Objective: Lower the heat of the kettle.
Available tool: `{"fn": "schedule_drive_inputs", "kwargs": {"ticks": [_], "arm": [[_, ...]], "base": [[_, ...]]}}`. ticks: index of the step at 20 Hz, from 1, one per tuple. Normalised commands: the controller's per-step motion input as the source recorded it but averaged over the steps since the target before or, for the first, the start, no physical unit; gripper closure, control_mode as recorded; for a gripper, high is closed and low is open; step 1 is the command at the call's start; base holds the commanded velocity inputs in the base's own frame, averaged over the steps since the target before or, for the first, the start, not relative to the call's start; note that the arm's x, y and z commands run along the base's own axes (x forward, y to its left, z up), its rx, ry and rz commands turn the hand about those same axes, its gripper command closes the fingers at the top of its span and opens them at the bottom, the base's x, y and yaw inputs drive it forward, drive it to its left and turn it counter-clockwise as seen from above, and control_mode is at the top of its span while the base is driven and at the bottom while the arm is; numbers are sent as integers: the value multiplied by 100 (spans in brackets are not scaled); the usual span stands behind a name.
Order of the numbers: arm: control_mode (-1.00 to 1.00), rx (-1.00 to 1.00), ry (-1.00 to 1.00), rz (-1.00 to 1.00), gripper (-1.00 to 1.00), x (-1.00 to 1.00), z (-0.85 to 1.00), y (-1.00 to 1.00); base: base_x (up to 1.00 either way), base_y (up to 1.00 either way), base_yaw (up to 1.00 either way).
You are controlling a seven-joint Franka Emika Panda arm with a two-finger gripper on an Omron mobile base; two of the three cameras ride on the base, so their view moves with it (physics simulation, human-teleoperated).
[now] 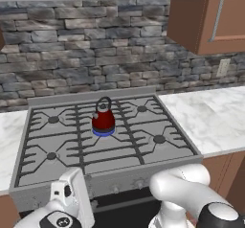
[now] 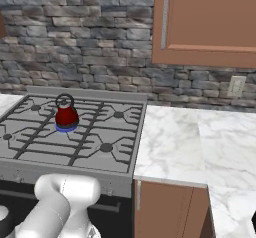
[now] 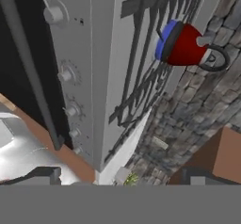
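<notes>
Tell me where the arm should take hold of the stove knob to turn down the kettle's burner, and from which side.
Probably grip a knob by its round rim, jaws either side, coming straight at the stove's front panel. The knobs stick out from that vertical face, below the grates where the kettle sits. Which knob feeds the kettle's burner can't be told. The gripper is open, well short of them.

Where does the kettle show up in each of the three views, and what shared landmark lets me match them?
Left base view: the kettle sits at picture centre, on the stove's middle burner.
Right base view: it sits left of centre, on the stove's grate.
Hand view: it appears upper right, lying sideways because the camera is rolled.
Shared landmark: the stone backsplash wall behind the stove, seen in all three.
</notes>
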Motion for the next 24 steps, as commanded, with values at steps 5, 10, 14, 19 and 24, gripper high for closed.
{"fn": "schedule_drive_inputs", "kwargs": {"ticks": [5,10,14,19,24], "arm": [[-100,-7,0,0,-100,1,-38,0],[-100,0,0,0,-100,23,-23,0],[-100,0,0,0,-100,22,-20,0],[-100,0,0,0,-100,16,-29,0],[-100,0,0,0,-100,9,-36,0]], "base": [[0,0,0],[0,0,0],[0,0,0],[0,0,0],[0,0,0]]}}
